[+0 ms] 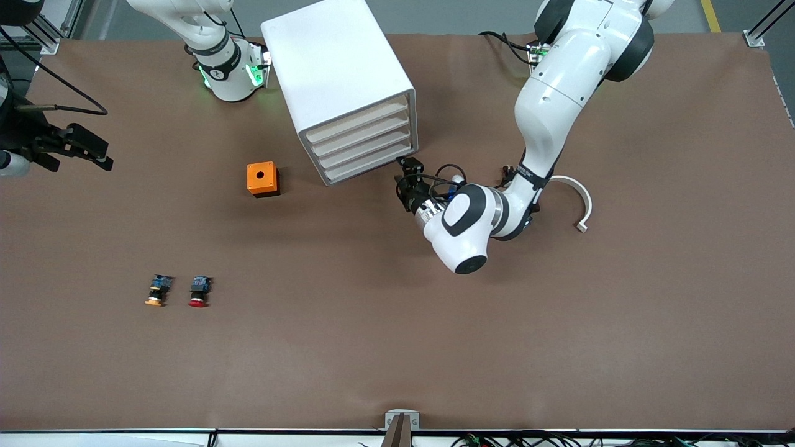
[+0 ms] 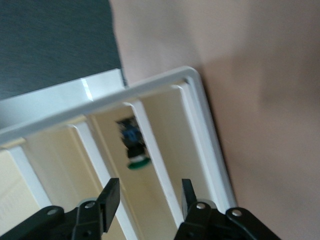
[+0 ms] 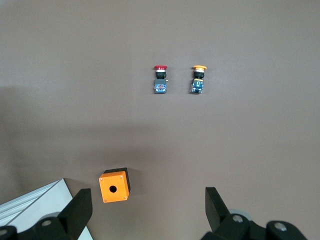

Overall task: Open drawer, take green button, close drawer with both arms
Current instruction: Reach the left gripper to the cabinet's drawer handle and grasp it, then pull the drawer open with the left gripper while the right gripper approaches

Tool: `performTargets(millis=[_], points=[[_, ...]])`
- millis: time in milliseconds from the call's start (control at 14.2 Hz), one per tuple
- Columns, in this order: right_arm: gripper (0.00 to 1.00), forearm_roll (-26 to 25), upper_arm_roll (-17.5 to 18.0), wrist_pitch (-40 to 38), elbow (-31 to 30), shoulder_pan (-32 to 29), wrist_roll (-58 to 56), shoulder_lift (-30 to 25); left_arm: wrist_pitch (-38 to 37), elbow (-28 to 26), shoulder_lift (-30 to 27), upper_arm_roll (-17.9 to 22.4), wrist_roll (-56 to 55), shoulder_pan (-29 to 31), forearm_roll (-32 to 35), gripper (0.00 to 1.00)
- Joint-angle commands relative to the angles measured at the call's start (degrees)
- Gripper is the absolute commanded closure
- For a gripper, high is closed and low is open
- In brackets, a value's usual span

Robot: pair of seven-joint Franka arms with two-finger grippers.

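Waiting at the right arm's end of the table, with the right gripper point(image 1: 93, 152) hanging in the air, fingers point(image 3: 80, 212) spread wide and pinching nothing. Looking down from that wrist on the orange box and two loose buttons.

Lying on the table nearer the front camera: yellow button point(image 1: 156, 290) and, just beside it toward the left arm's end, red button point(image 1: 199, 290), apart from each other, caps pointing toward the front camera.

Sitting farther from the camera than those two, the box point(image 1: 263, 179), hole facing up, near the cabinet but not touching it.

Standing at an angle by the right arm's base point(image 1: 230, 68), the white cabinet point(image 1: 338, 68), showing four drawers stacked, all looking pushed in from the front.

Resting inside the cabinet, as seen from the left wrist, the green button point(image 2: 135, 150), lying on its side between two white drawer rails, with one more slot between it and the cabinet's outer wall; which drawer cannot be told.

Reaching low in front of the bottom drawer point(image 1: 372, 162), at its end toward the left arm, with the left gripper point(image 1: 404, 171). Holding its fingers point(image 2: 110, 197) apart, gripping nothing that shows.

Lying beside the left arm, a white curved piece point(image 1: 577, 198).
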Motion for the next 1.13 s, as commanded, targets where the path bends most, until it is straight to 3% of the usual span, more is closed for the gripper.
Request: performTargets(millis=[0,564,1058], points=[[0.0,-0.33,0.19,-1.49,1.47,-0.19,0.1,-0.21,-3.65,0.42,2.38,-0.19,-2.37,-0.25,-1.82,0.49],[0.0,-2.43,0.19,-1.76,1.47,0.24,0.19,1.46,-4.63,0.42,6.51,-0.27,-7.39,-1.3,-6.21,0.5],[0.0,-2.97,0.19,0.61,2.26,-0.19,0.19,10.15,-6.56,-1.16,6.86,-0.19,-7.39,-4.03,-6.13,0.52]])
